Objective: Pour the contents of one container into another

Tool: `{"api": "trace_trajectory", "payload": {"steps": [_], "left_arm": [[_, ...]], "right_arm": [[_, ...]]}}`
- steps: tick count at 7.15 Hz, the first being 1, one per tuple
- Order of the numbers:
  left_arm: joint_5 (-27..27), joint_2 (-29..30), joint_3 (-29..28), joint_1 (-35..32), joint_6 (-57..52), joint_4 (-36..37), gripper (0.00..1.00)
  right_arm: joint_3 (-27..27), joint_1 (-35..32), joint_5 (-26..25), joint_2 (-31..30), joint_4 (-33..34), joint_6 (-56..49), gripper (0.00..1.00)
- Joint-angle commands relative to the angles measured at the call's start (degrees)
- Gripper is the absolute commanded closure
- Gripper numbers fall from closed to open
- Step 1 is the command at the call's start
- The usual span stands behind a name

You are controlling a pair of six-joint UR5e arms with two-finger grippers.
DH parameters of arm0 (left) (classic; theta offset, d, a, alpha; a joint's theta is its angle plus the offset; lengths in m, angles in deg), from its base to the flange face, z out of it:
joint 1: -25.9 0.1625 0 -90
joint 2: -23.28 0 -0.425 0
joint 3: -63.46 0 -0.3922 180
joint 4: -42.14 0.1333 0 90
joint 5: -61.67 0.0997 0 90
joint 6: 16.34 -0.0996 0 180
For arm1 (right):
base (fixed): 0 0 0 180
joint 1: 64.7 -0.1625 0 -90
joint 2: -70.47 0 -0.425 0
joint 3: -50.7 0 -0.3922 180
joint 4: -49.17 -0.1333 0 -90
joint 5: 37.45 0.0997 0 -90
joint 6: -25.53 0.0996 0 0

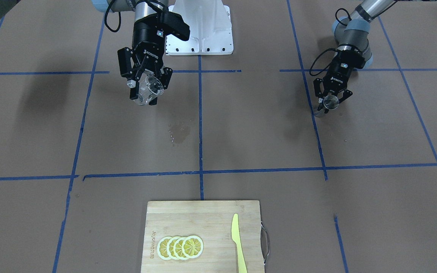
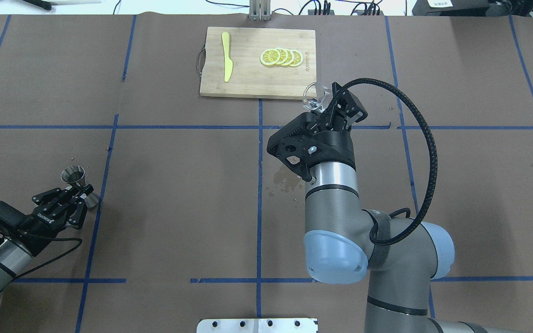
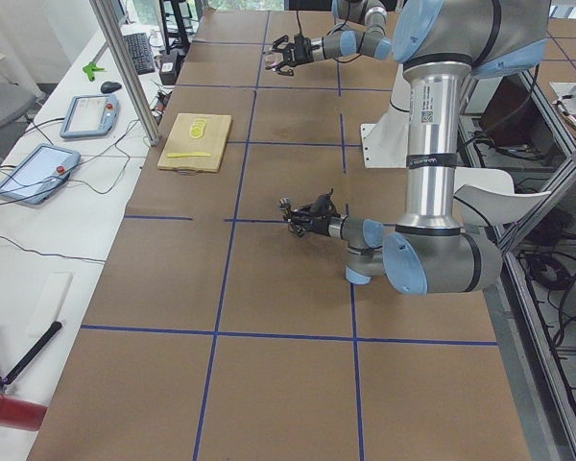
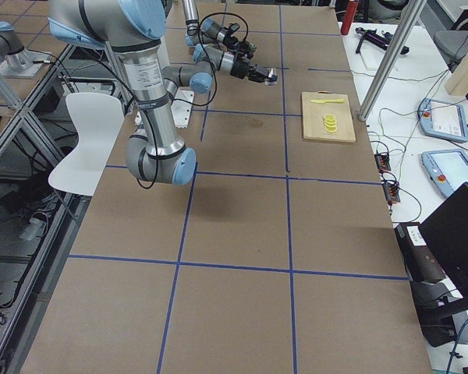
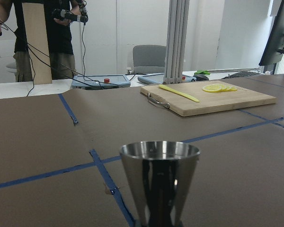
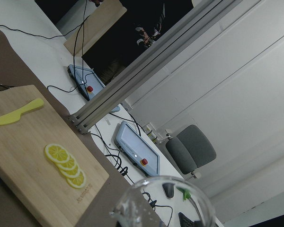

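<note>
A steel jigger (image 2: 74,175) stands upright at the table's left side, and my left gripper (image 2: 83,190) is shut on its waist. It fills the bottom of the left wrist view as jigger (image 5: 159,182). In the front view the left gripper (image 1: 330,103) and jigger (image 1: 331,101) sit at the upper right. A clear glass cup (image 2: 313,93) is held in the air, tilted, with my right gripper (image 2: 326,105) shut on it. The front view shows this right gripper (image 1: 148,91) with the glass cup (image 1: 149,85). Its rim (image 6: 163,201) shows in the right wrist view.
A wooden cutting board (image 2: 248,78) lies at the far middle with lemon slices (image 2: 281,57) and a yellow plastic knife (image 2: 226,62). A wet patch (image 2: 281,181) marks the brown paper near the centre. Blue tape lines cross the table.
</note>
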Motion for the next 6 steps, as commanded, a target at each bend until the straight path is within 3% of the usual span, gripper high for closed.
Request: {"api": "trace_trajectory", "payload": {"steps": [1, 6], "left_arm": [[0.11, 0.01, -0.14, -0.07, -0.17, 0.0, 1.0], [0.47, -0.17, -1.11, 0.11, -0.44, -0.18, 1.0]], "right_arm": [[0.17, 0.0, 0.0, 0.0, 0.0, 0.0, 1.0], [0.26, 0.0, 0.0, 0.0, 0.0, 0.0, 1.0]]}}
